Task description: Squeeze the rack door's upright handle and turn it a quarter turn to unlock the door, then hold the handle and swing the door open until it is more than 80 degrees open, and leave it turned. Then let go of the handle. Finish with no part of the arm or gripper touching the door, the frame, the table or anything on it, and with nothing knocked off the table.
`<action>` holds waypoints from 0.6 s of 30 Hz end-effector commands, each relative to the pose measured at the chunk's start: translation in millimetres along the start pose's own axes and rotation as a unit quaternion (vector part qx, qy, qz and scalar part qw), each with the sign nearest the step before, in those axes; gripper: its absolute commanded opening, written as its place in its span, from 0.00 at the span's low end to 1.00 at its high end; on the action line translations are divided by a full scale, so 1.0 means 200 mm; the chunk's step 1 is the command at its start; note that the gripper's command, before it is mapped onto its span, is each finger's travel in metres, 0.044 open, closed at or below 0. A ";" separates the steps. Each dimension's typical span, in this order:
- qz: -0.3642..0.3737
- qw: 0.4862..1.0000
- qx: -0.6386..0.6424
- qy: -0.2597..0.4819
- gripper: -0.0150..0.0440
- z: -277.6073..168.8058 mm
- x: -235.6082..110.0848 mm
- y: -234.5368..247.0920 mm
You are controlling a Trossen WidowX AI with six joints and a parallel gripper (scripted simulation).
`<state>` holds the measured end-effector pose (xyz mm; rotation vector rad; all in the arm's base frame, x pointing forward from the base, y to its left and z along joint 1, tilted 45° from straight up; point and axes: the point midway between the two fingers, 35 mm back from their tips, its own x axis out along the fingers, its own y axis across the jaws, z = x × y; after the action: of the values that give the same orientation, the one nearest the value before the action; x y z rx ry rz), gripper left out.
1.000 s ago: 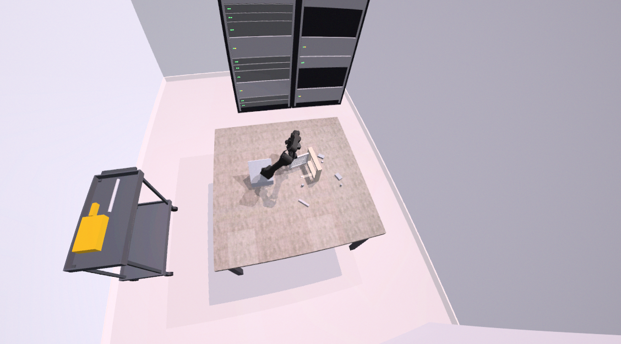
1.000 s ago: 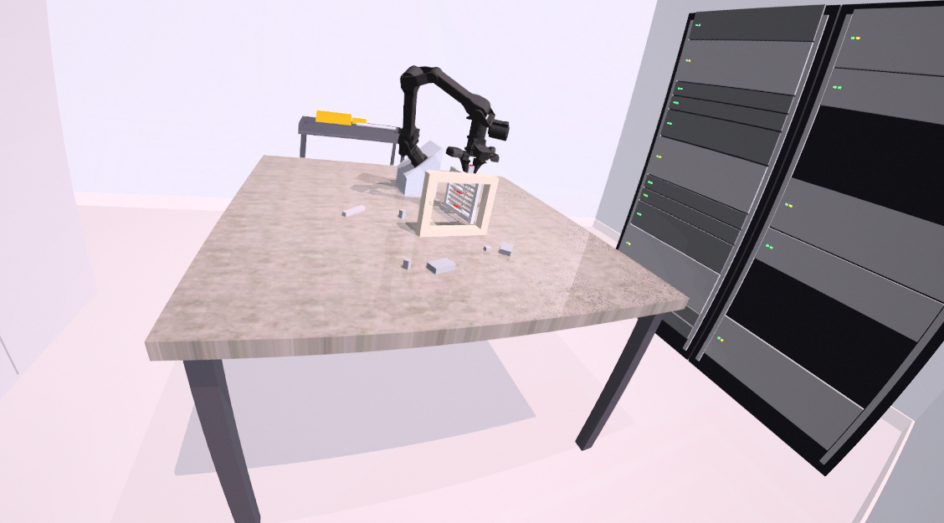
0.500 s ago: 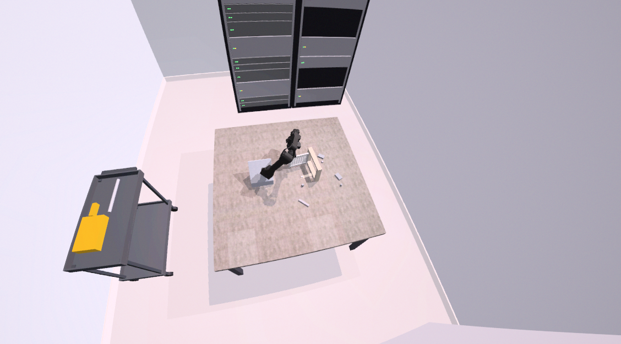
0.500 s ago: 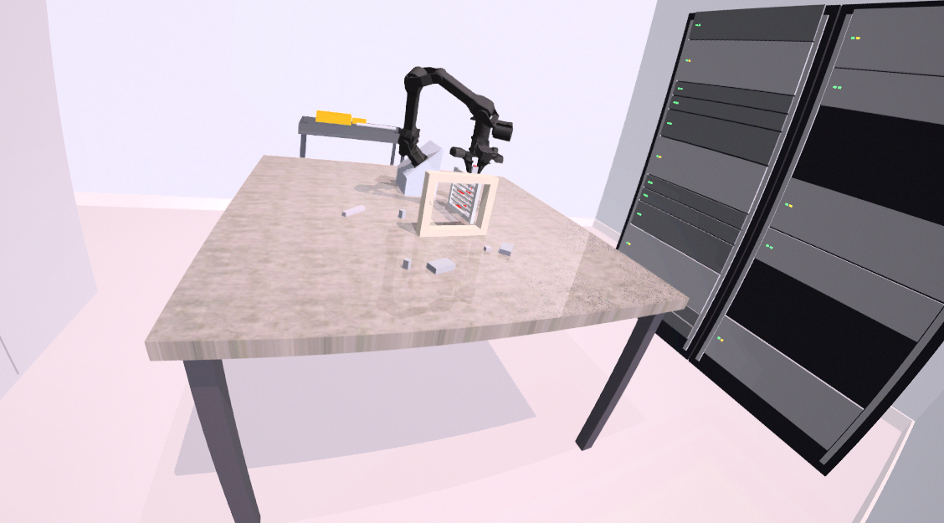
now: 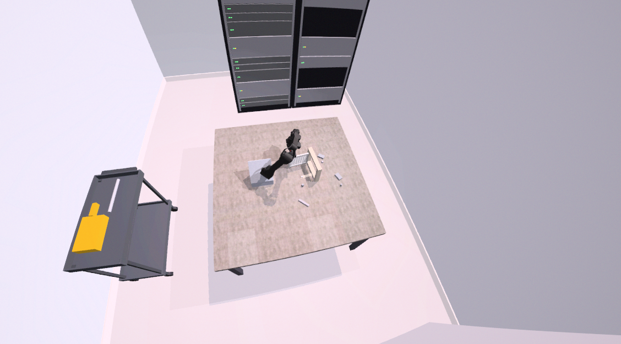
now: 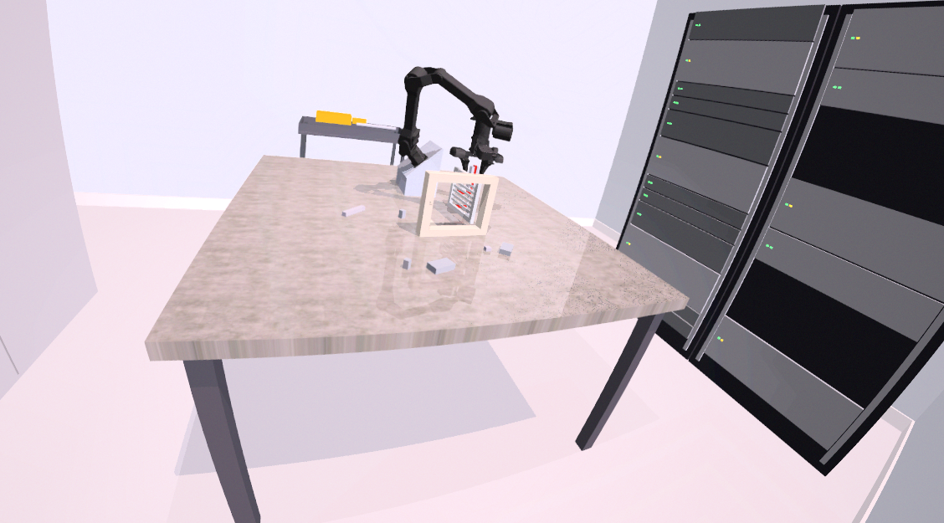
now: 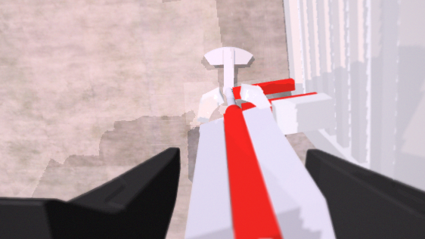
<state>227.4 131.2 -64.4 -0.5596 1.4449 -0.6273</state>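
Observation:
The white slatted rack door [image 5: 299, 159] [image 6: 455, 196] [image 7: 397, 29] stands swung out from its pale wooden frame [image 5: 315, 159] [image 6: 425, 207], roughly square to it; the exact angle is hard to tell. The upright handle [image 7: 242, 154] [image 6: 474, 170], white with a red strip, stands at the door's free edge. Red bars below it point toward the door in the wrist view. My gripper [image 7: 243, 159] [image 6: 474, 168] is open, pointing down, one finger on each side of the handle's top, with gaps showing on both sides. The arm hides the fingers in the top view.
The arm's grey base block [image 5: 260, 165] [image 6: 418, 176] stands left of the door. Small grey blocks [image 5: 337, 176] [image 6: 440, 265] lie beyond the frame, and a pale bar [image 5: 303, 202] [image 6: 353, 211] lies on the table [image 5: 293, 230] [image 6: 278, 280]. A cart and server racks stand off the table.

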 end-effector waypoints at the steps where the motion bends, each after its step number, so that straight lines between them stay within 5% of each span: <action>1: 0.000 1.000 0.002 0.001 0.73 0.00 -0.01 0.00; 18: 0.001 1.000 0.002 0.001 0.73 0.01 -0.14 0.01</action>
<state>227.9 147.3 -48.7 -0.5657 1.4444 -0.6281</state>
